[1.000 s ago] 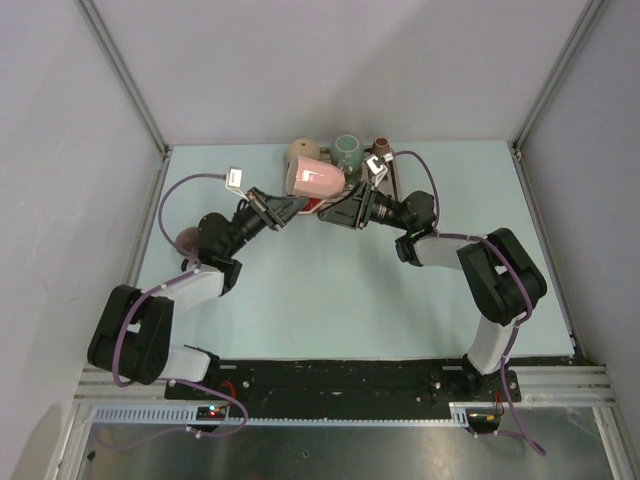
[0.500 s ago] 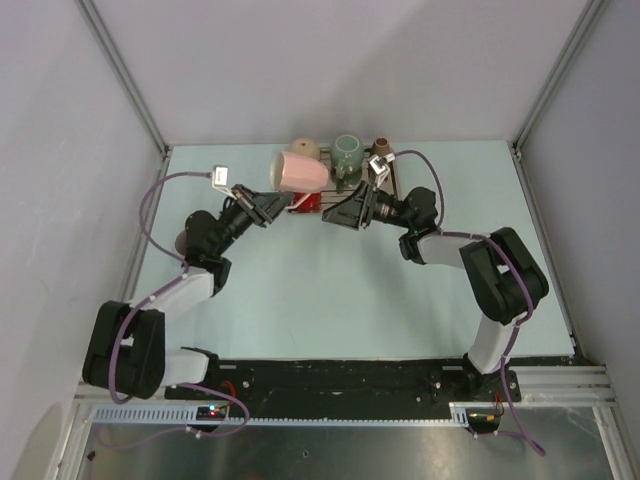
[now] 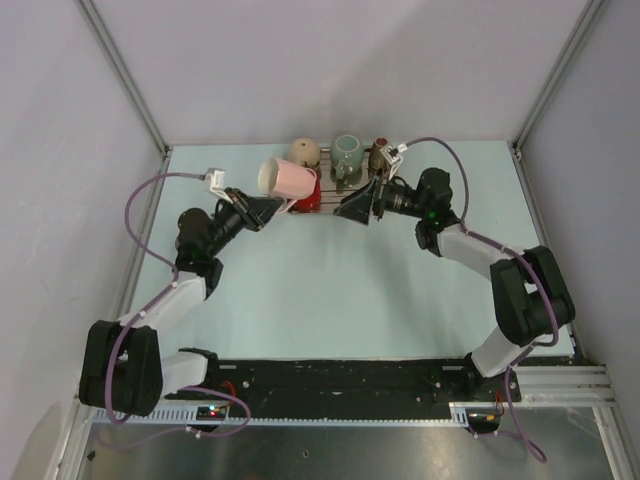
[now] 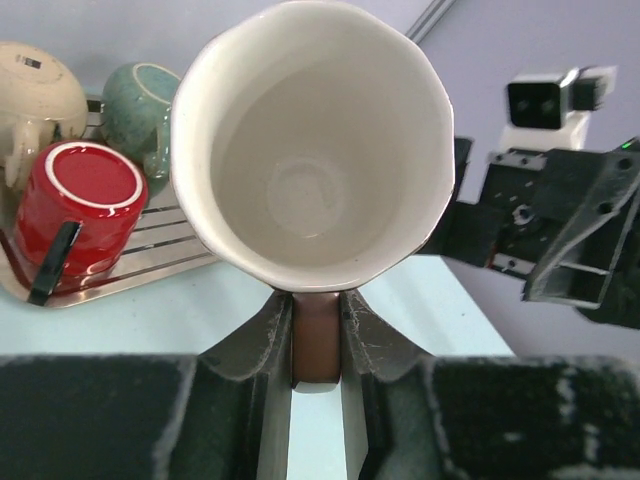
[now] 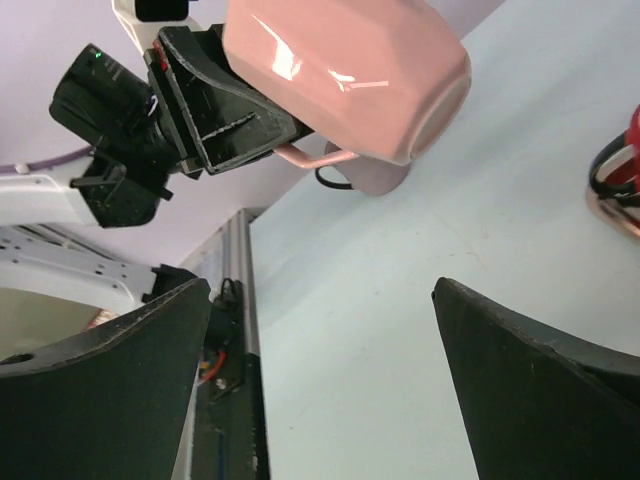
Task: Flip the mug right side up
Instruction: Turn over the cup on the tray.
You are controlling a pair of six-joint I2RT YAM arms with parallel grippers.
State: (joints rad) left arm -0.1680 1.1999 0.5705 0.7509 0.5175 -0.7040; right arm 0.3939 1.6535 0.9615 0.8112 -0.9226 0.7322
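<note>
Fingers of the left gripper are clamped on the handle of the pink mug, holding it above the table with its mouth facing the wrist, while the right gripper is spread wide and empty near the rack.

The pale blue tabletop carries a metal wire rack just beyond the left gripper and the right gripper, between the two. A mauve ceramic mug stands on the tabletop past the left gripper, seen from the right one.
</note>
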